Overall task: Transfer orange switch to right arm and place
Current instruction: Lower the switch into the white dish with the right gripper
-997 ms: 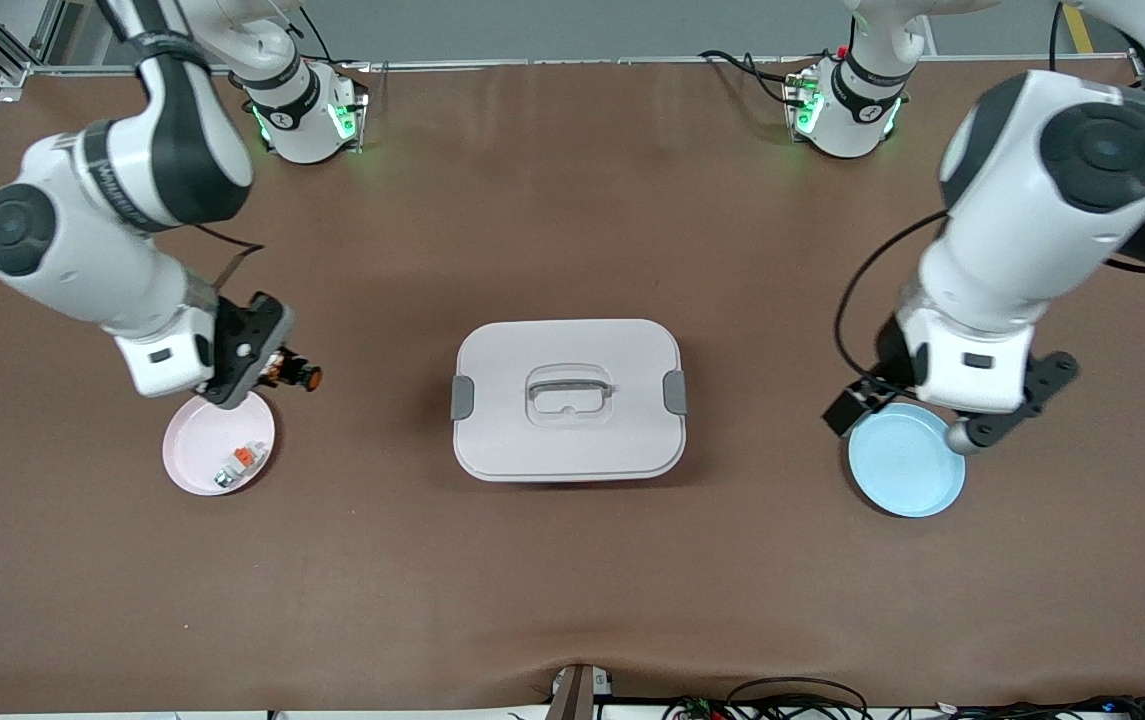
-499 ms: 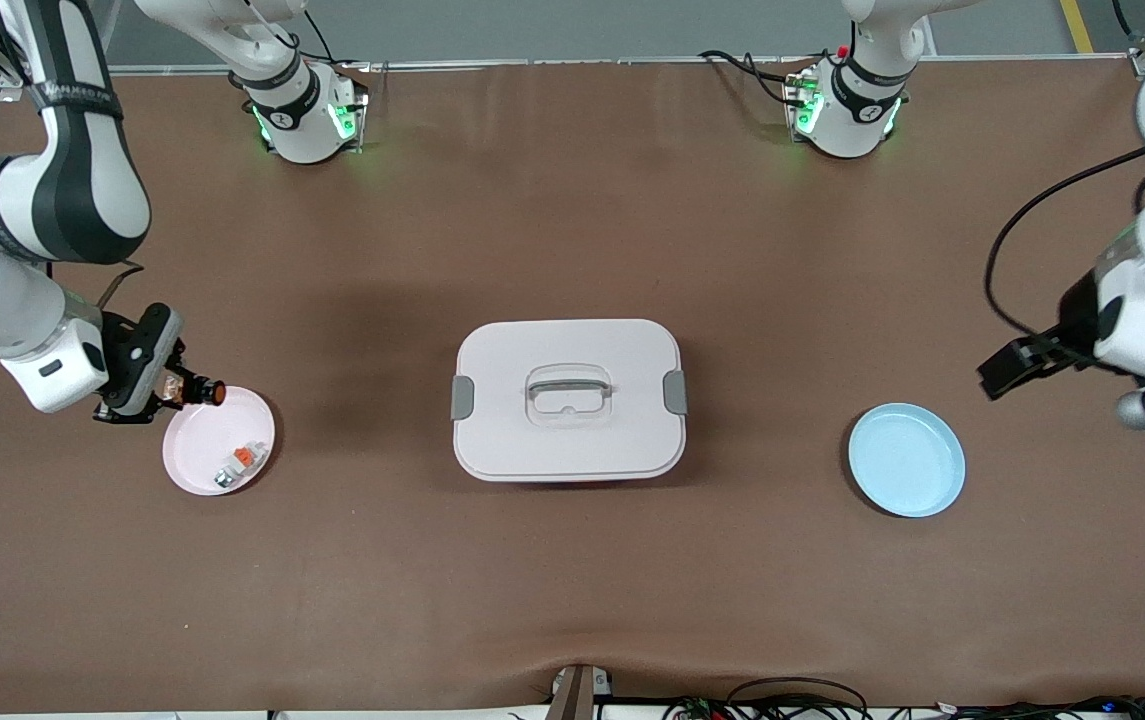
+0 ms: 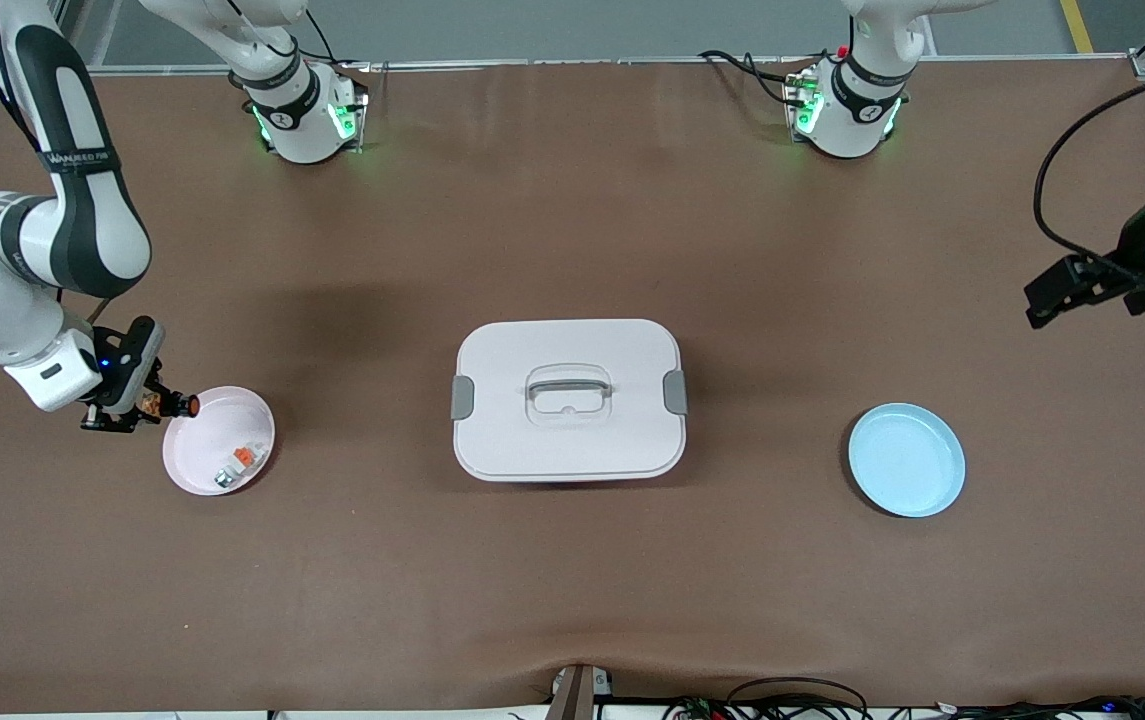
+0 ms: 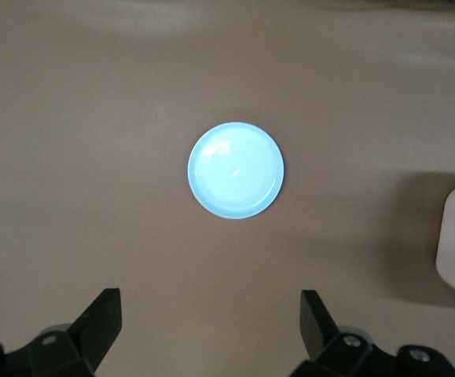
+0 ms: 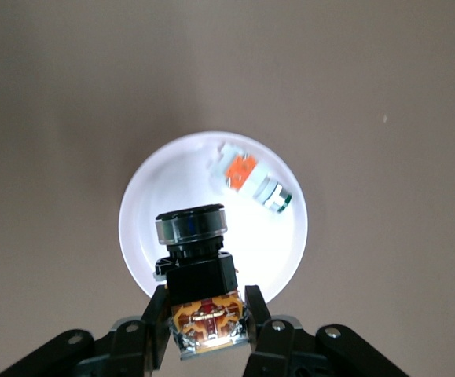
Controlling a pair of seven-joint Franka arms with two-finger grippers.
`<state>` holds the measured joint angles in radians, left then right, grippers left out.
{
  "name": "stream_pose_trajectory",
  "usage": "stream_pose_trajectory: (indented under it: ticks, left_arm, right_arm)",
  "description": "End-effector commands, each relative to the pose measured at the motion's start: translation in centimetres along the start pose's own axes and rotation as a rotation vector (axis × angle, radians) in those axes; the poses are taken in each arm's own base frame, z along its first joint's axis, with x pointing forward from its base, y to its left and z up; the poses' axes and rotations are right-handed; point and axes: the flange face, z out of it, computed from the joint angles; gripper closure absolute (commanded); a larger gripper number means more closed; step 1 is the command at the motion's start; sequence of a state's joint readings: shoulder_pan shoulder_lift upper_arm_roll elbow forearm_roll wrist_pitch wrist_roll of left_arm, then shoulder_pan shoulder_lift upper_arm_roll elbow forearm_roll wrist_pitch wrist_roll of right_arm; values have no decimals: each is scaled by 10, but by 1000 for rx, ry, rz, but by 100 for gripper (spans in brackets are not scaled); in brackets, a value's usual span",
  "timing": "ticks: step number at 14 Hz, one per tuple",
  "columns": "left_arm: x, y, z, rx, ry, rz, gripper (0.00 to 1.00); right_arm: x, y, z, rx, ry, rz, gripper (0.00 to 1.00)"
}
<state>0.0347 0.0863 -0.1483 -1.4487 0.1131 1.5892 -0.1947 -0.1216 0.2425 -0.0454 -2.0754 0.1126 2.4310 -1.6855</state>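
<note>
Front view: right tool (image 3: 154,404) clamps the orange switch (image 3: 175,404) over the pink plate's (image 3: 219,440) rim, near the bench edge at the right arm's end.
Left wrist view: left tool (image 4: 211,334) spread wide, empty, above blue plate (image 4: 236,170).
Right wrist view: switch (image 5: 199,271) pinched over plate holding white-and-grey piece (image 5: 249,177).

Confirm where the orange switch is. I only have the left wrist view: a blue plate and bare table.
Observer: The small black switch with the round orange button is clamped in the right gripper.
Operator: Over what?
Observer: Its button end hangs over the edge of the round pink plate, toward the right arm's end of the table.
Operator: Is that plate empty?
Observer: No, a tiny white-and-grey piece with an orange patch lies in it.
</note>
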Motion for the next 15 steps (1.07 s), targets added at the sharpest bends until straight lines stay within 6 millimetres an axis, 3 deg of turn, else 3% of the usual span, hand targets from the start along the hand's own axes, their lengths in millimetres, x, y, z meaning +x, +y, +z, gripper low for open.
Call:
stream_pose_trajectory:
  ticks: [1, 4, 8, 15]
  left_arm:
    - [-24, -5, -6, -2, -7, 60, 0]
    - [-32, 6, -17, -5, 4, 79, 0]
    - [-30, 10, -16, -58, 7, 73, 0]
    - [-32, 10, -21, -131, 0, 56, 0]
  right_arm:
    - [-18, -9, 20, -21, 19, 1, 100]
    - [-29, -20, 50, -18, 111, 42, 100]
    - [-41, -28, 81, -56, 168, 57, 100]
    - [-41, -28, 107, -87, 139, 81, 100]
